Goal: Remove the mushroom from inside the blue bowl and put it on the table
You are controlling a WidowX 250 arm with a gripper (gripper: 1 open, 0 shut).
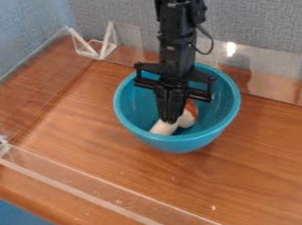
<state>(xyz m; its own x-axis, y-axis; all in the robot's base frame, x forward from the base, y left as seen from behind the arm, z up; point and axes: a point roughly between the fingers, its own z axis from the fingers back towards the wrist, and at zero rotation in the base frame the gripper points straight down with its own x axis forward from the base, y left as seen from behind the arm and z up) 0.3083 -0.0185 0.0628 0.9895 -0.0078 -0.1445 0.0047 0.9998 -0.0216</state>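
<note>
The blue bowl (181, 107) sits on the table (75, 122), a little toward the back wall. Straight above the bowl's middle, the black arm comes down vertically, and the gripper (175, 112) reaches inside the bowl, pointing straight down. Its two dark fingers (168, 105) are drawn in narrow, close by the mushroom (172, 121), which lies on the bowl's floor. The pale stem shows below and to the left of the fingertips, near the bowl's front-left inner wall; a bit of reddish-brown cap peeks out on the right side of the fingers. The jaws are closed but not holding the mushroom, which rests low in the bowl, touching or nearly touching its bottom. Clear acrylic walls (80, 177) run along the table's edges around the bowl, well apart from it.
</note>
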